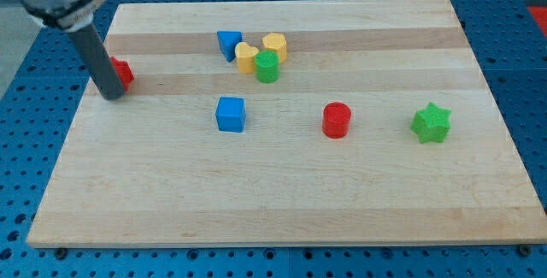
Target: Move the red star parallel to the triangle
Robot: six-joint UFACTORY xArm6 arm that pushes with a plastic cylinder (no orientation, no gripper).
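Observation:
The red star (123, 73) lies near the board's left edge, mostly hidden behind my rod. My tip (112, 95) rests on the board touching the star's left and lower side. The blue triangle (227, 44) lies to the right of the star, slightly nearer the view's top, at the left end of a small cluster.
Next to the triangle are a yellow block (246, 57), a yellow hexagon (274, 45) and a green cylinder (267, 68). A blue cube (231, 114), a red cylinder (337, 120) and a green star (430, 123) lie across the middle. The wooden board (282, 201) sits on a blue perforated table.

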